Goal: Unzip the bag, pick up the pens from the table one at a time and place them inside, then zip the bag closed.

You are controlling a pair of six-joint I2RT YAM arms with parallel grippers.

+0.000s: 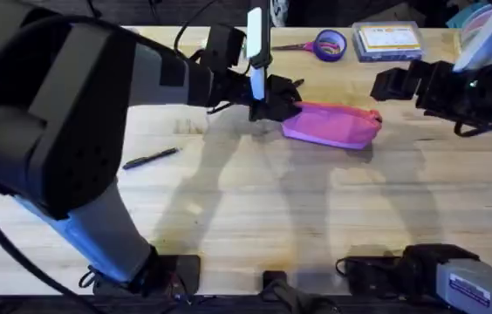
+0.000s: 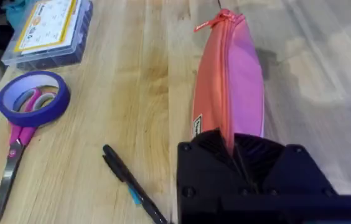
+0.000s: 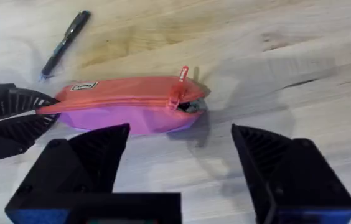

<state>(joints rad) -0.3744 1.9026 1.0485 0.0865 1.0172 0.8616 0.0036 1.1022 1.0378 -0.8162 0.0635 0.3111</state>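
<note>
Since the bag is barely unzipped and both pens still lie on the surface, I'm at step one. My left tool pinches the bag's end; right tool hangs wide open nearby.

a pink bag with an orange-red zipper, black pens, light wooden table.

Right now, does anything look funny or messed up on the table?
Nothing looks spilled or broken. The pink bag lies on its side with the left gripper pinching one end and its zipper nearly closed. Two pens are out on the table, apart from each other, but neither looks damaged.
</note>
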